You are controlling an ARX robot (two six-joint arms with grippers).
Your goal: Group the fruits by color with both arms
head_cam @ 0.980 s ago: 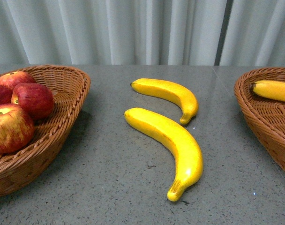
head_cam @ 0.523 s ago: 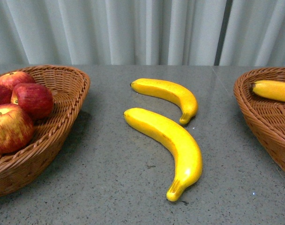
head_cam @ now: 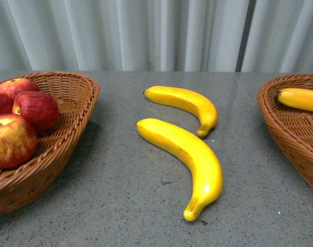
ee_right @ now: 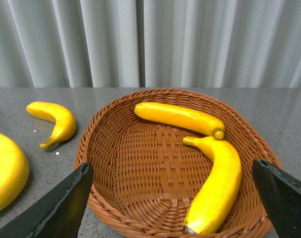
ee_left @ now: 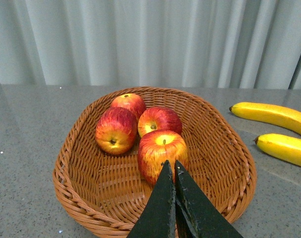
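Several red apples streaked with yellow lie in the left wicker basket, the nearest being a large one. My left gripper hovers shut and empty just in front of that apple, above the basket's floor. Two yellow bananas lie on the table between the baskets, one farther and one nearer. The right basket holds two bananas, one straight and one curved. My right gripper hangs wide open over that basket, holding nothing. Neither arm shows in the front view.
The grey speckled table runs back to a pale curtain. The right basket stands at the table's right side with one banana showing over its rim.
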